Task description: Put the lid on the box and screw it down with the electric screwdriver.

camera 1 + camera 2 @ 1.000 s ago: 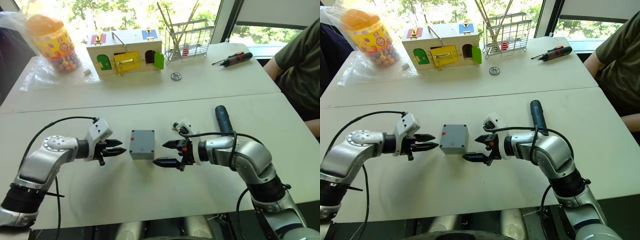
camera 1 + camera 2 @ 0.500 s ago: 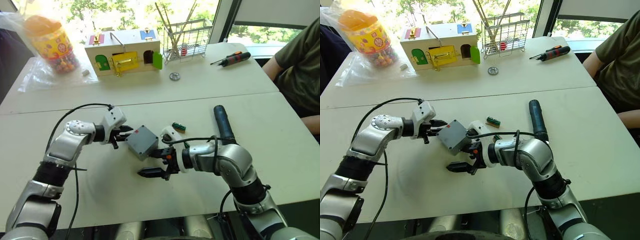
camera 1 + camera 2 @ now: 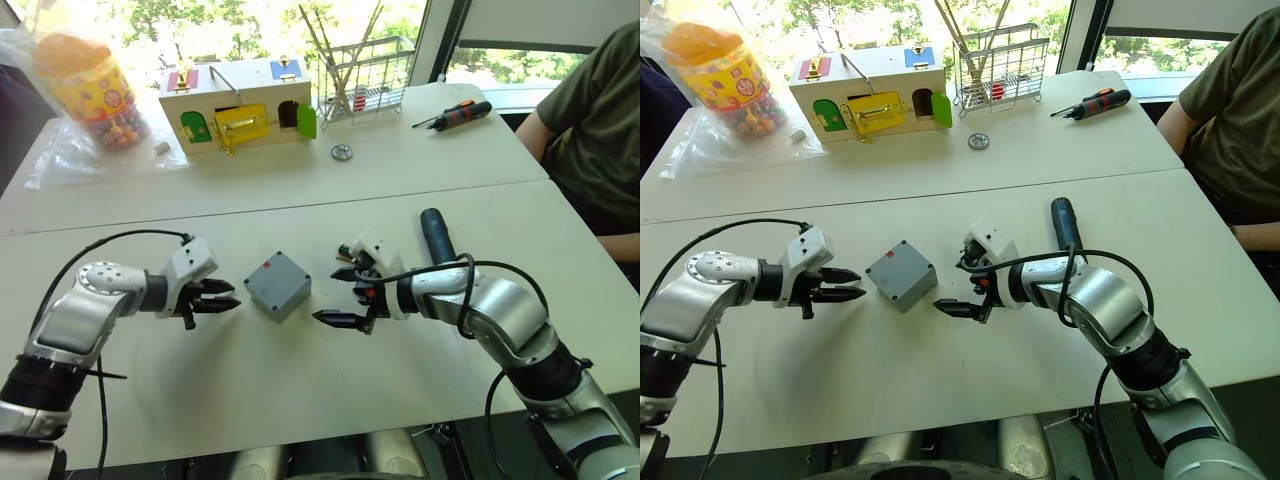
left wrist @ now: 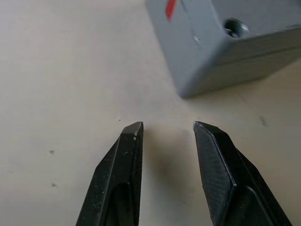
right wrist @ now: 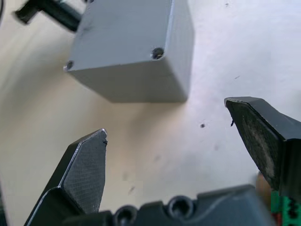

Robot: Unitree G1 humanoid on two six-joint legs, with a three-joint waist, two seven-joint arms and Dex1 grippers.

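1. Left eye view: the box sits on the white surface, turned corner-on, lid already on top with a small red mark near one edge. The left hand is just beside it on the robot's left, tips aimed at it, not touching. The right hand is on the other side, fingers spread wide, also clear of the box. The electric screwdriver lies on the surface behind the right forearm. A small green piece peeks out beside the right wrist camera.

2. Right eye view: same line-up. At the far side stand a wooden toy house, a wire rack, a candy jar, a small metal disc and a red-and-black manual screwdriver. A person's arm is at the right edge.

3. Left wrist view: both black fingers stand slightly parted, nothing between them. A box corner with a screw hole is just ahead.

4. Right wrist view: fingers far apart, empty. The box lies ahead, two corner screw holes showing on its top face.
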